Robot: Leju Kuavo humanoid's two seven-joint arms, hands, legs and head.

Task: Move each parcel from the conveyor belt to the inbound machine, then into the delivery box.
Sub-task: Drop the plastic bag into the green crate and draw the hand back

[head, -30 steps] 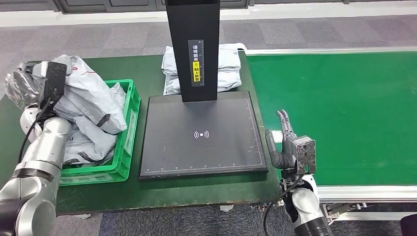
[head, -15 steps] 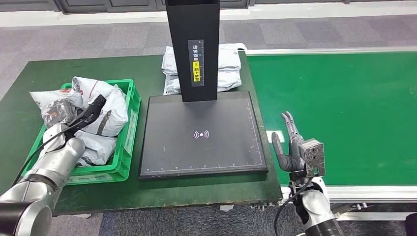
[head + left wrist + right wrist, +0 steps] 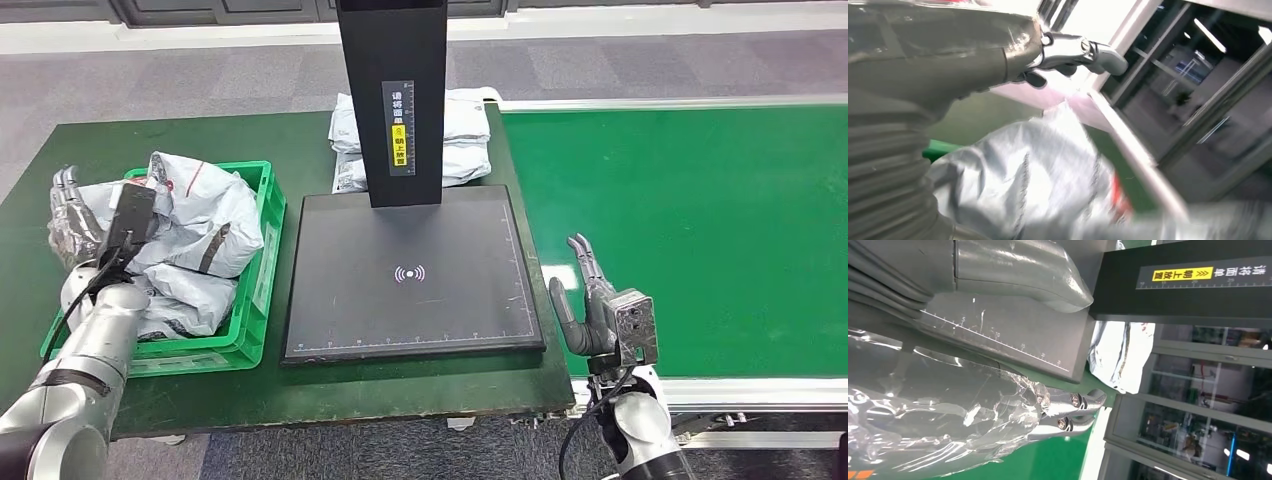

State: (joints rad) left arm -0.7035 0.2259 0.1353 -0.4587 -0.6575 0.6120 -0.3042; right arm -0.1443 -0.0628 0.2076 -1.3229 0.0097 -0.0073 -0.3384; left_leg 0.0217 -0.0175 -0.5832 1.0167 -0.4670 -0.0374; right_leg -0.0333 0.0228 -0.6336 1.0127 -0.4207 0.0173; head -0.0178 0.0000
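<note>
Since the earlier frame the left hand (image 3: 75,215) had come down to the parcels (image 3: 195,235) in the green box (image 3: 262,262) at the left, fingers spread and empty like the right hand (image 3: 590,300); these soft, slippery, light-looking bags would probably be best grasped across a bunched fold.

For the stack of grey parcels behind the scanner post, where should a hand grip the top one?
Probably the right end of the top parcel: it sticks out past the black post, which covers the middle. Come from the conveyor belt side with the right hand, pinching the soft bag's edge from above.
</note>
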